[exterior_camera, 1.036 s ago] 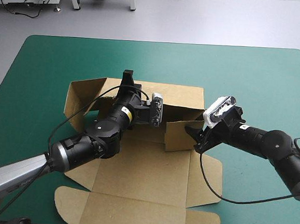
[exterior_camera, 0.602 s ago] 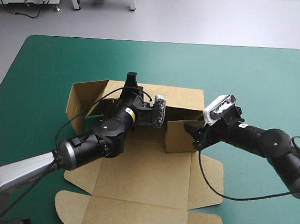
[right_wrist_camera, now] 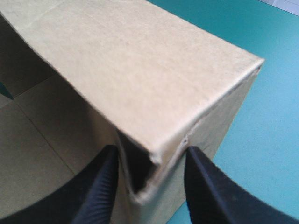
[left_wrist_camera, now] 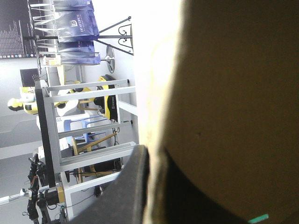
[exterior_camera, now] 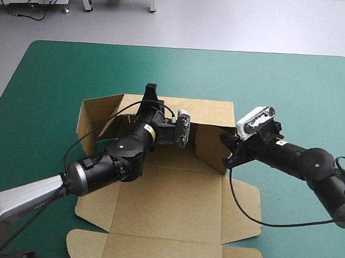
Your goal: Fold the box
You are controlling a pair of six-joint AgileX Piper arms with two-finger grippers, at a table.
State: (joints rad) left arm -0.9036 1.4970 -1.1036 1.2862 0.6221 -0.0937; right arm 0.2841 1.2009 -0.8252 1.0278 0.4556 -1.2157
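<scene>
The brown box [exterior_camera: 173, 195] lies in the middle of the table with its back wall [exterior_camera: 204, 110] upright and a side flap [exterior_camera: 96, 114] raised at the left. My left gripper [exterior_camera: 150, 92] sits over the back wall's top edge. In the left wrist view both black fingers show, one on each side of the box's edge. My right gripper [exterior_camera: 226, 150] is closing on the raised right wall at its near end. In the right wrist view the gripper [right_wrist_camera: 150, 151] has the box [right_wrist_camera: 140, 79] corner between its fingers.
The box's flat lid and its rounded tabs [exterior_camera: 162, 254] reach almost to the table's near edge. The teal-green cover [exterior_camera: 306, 98] shows wide to the right of and behind the box, with a narrower strip [exterior_camera: 43, 95] at the left.
The right wall has swung outward to the right with my right gripper on it. The whole sheet has slid slightly toward the near edge. My left gripper stays on the back wall.
</scene>
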